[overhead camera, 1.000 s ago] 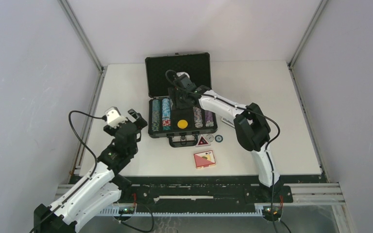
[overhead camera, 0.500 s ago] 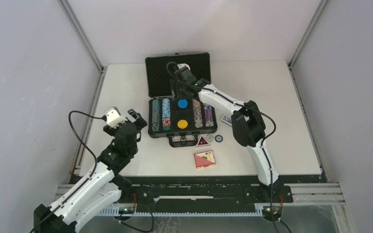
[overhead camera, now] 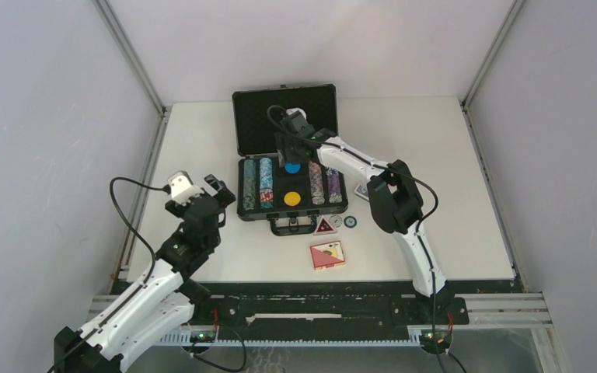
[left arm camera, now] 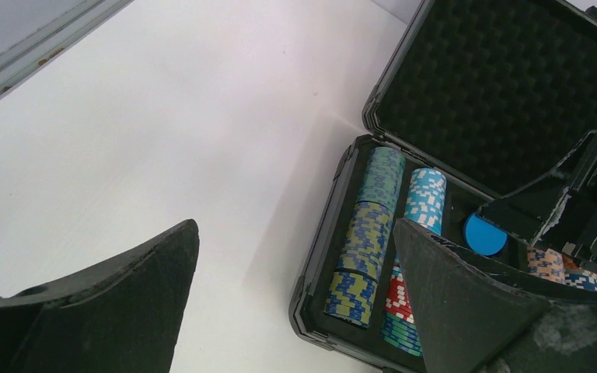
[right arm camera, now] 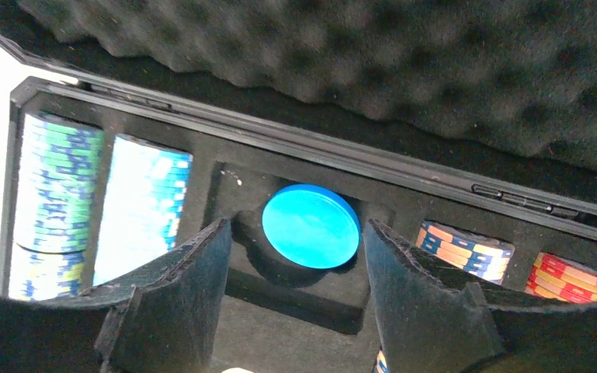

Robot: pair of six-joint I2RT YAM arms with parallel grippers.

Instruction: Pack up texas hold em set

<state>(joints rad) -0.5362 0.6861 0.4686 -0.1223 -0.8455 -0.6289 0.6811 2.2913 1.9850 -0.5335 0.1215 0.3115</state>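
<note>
While right pincer (right arm camera: pixel 295 233) hovers above blue button (right arm camera: pixel 311 225), jaws parted, empty | left pincer (left arm camera: pixel 295 229) spread wide, empty

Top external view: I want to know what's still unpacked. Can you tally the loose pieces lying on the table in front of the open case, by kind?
Triangular button: 1
Round buttons: 2
Red card deck: 1
Total: 4
</note>
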